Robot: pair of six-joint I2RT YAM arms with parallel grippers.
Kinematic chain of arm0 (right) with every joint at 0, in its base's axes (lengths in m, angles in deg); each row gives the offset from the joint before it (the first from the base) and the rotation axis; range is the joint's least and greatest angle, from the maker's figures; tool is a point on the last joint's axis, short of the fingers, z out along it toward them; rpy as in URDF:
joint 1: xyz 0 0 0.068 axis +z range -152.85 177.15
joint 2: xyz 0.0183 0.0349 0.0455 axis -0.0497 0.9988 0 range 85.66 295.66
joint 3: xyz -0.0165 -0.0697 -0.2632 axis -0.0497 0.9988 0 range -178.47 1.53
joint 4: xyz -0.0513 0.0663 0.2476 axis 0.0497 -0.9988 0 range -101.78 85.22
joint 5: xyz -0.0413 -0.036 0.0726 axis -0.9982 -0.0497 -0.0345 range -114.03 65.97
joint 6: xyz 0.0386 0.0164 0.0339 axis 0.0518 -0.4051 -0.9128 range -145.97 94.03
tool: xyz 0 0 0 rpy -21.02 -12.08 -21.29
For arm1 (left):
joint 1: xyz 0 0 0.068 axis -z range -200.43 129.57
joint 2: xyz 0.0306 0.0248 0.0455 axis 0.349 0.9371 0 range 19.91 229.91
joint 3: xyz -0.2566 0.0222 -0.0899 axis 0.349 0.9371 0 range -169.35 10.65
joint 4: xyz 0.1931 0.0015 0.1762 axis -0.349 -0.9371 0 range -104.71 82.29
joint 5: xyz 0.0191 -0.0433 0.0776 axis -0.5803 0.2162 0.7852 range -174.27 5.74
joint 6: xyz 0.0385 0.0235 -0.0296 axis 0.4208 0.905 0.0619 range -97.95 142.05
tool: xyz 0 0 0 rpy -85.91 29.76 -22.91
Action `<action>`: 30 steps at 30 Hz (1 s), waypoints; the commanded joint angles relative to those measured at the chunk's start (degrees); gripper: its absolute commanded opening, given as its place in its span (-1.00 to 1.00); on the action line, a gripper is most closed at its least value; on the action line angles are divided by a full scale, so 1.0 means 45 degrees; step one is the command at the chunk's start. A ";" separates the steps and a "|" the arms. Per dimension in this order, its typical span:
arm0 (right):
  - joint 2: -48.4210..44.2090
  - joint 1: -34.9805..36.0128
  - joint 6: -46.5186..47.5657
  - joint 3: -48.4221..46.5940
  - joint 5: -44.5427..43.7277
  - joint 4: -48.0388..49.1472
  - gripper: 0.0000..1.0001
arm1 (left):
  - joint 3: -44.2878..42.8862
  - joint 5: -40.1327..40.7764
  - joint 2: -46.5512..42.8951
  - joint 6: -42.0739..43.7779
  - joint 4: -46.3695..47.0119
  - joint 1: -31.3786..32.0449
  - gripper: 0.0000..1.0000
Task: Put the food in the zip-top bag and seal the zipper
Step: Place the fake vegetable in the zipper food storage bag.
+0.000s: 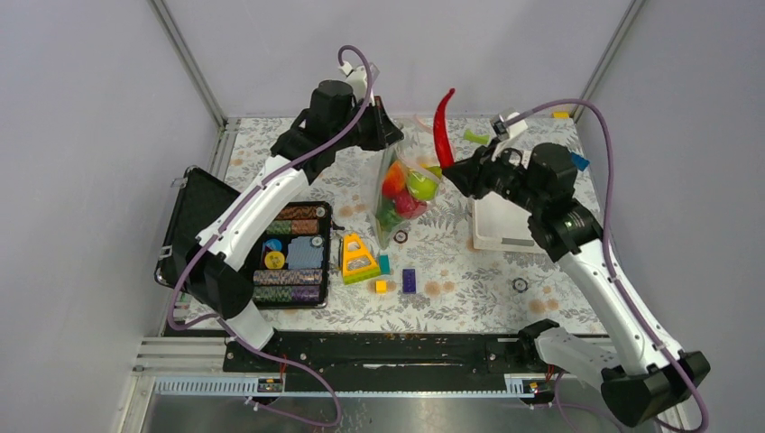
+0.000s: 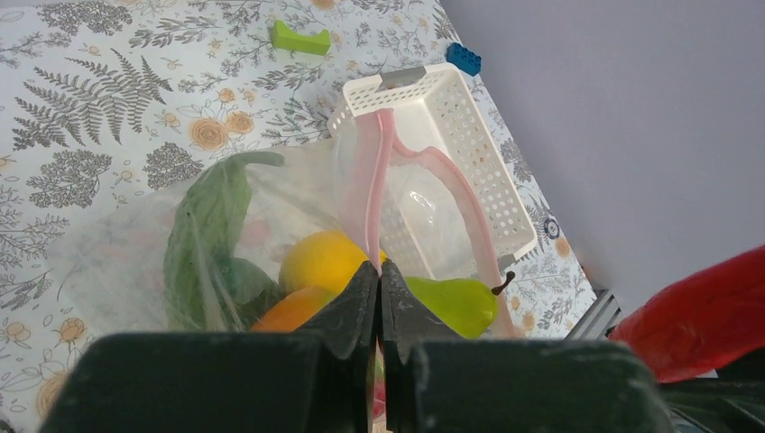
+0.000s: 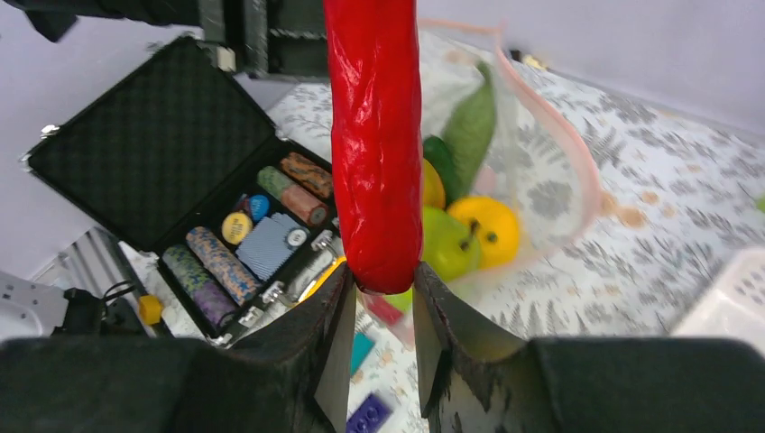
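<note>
Left pincer (image 2: 379, 275) pinching the zipper (image 2: 372, 194), zip-top bag (image 2: 108, 244) hanging beneath it, right pincer (image 3: 383, 281) gripping a red pepper (image 3: 374, 135) rising above it

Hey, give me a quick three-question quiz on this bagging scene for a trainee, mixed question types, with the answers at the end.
1. True or false: the right gripper grips the long red pepper.
2. The left gripper pinches: A) the white basket, B) the zip-top bag, C) the chip case.
3. Fill in: the zipper is ____ (open or sealed).
Key: 1 true; 2 B; 3 open.
</note>
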 commanded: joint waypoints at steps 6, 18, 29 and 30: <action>0.2758 0.0808 0.2880 -0.3322 -0.0741 -0.2267 -1.00 | 0.0338 -0.0109 -0.1326 -0.0055 0.0826 -0.0029 -1.00; 0.2550 0.0808 0.3897 -0.5028 0.0080 -1.0517 -1.00 | -0.0013 -0.2102 -0.1192 0.2513 0.0836 0.0176 -1.00; 0.2610 0.0799 -0.0508 -0.4830 0.3770 -1.1352 -1.00 | -0.0809 -0.3859 -0.0952 0.7752 -0.0188 0.0508 -1.00; 0.2591 0.0807 -0.1025 -0.4893 0.4104 -1.1231 -1.00 | -0.1268 -0.4098 -0.0794 0.8263 -0.0568 0.0513 -1.00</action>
